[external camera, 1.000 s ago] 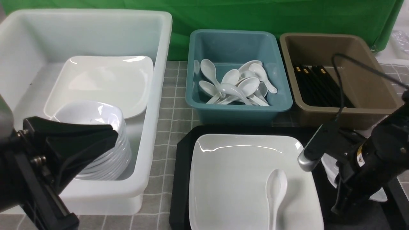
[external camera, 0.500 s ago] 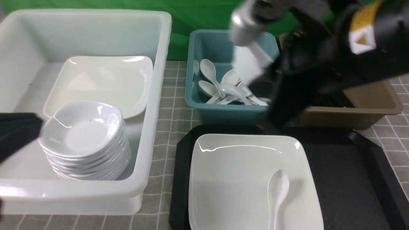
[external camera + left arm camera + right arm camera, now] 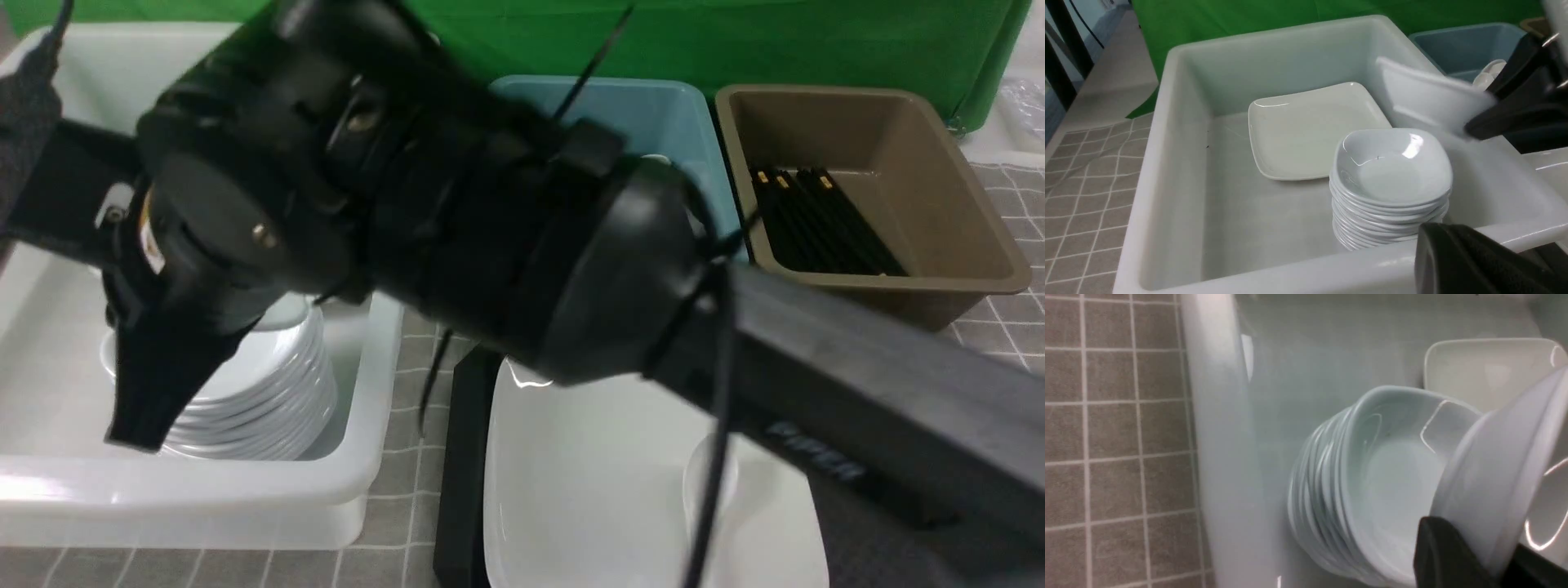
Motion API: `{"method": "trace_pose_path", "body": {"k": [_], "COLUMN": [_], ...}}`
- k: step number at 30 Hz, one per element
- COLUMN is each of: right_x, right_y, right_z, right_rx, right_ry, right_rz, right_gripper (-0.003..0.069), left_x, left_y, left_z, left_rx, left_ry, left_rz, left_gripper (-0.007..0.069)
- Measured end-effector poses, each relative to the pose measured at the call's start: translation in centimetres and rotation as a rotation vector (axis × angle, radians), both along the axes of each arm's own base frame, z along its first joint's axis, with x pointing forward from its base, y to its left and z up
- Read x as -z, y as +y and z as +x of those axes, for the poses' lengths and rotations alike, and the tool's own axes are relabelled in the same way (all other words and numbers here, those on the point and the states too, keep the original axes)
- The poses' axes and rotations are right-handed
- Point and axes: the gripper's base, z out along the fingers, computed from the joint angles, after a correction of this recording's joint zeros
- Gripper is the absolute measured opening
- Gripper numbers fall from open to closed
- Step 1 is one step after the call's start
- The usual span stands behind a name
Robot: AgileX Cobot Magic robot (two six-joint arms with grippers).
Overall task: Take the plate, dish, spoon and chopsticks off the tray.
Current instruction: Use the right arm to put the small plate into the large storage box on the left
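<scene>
We see the right gripper pinching the dish at two o'clock of stacked dishes in a tub.

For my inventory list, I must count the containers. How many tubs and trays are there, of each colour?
White tub: 1
Teal tub: 1
Brown tub: 1
Black tray: 1
Total: 4

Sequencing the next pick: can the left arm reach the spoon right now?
Probably not: the right arm stretches across above the plate, over the spoon, blocking the way from the left.
</scene>
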Motion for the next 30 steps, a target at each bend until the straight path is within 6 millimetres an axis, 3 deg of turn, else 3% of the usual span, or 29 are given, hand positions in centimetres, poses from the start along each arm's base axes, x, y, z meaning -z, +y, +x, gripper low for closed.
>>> {"method": "trace_pose_path", "body": {"k": [1, 6, 10, 15, 17, 19, 23, 28, 30], "right_x": [1.8, 4.6, 5.3, 5.1, 4.5, 3.0, -1.5, -7.0, -8.0], "right_y": [1.1, 2.4, 2.6, 2.2, 1.5, 0.5, -2.9, -7.5, -9.7], "right_z": [0.6, 1.4, 1.7, 2.0, 1.9, 1.6, 0.7, 0.0, -0.5], "right_rx": [0.0, -0.004, -0.004, 0.016, 0.032, 0.049, 0.132, 0.277, 0.331], "right_ry": [0.005, 0.004, -0.02, -0.05, -0.054, -0.055, -0.061, -0.058, -0.034], "right_rz": [-0.019, -0.049, -0.066, -0.106, -0.148, -0.176, -0.226, -0.107, -0.088], "right_gripper": [0.0055, 0.0066, 0.015, 0.0475, 0.0556, 0.0585, 0.0542, 0.0286, 0.0167], "left_x": [0.0, -0.2, -0.3, -0.5, -0.5, -0.5, -0.6, -0.9, -0.7], "left_y": [0.0, 0.0, -0.1, -0.5, -0.6, -0.7, -1.4, -4.0, -5.3], "left_z": [0.0, 0.0, 0.1, 0.0, 0.0, 0.1, 1.1, 4.5, 6.2], "left_rx": [0.0, 0.007, 0.016, 0.05, 0.064, 0.073, 0.101, 0.21, 0.261], "left_ry": [-0.001, -0.021, -0.04, -0.051, -0.05, -0.048, -0.008, 0.104, 0.166], "left_rz": [0.0, 0.004, 0.011, -0.017, -0.03, -0.034, 0.007, 0.088, 0.106], "left_gripper": [0.001, 0.001, 0.001, 0.001, 0.001, 0.001, 0.001, 0.001, 0.001]}}
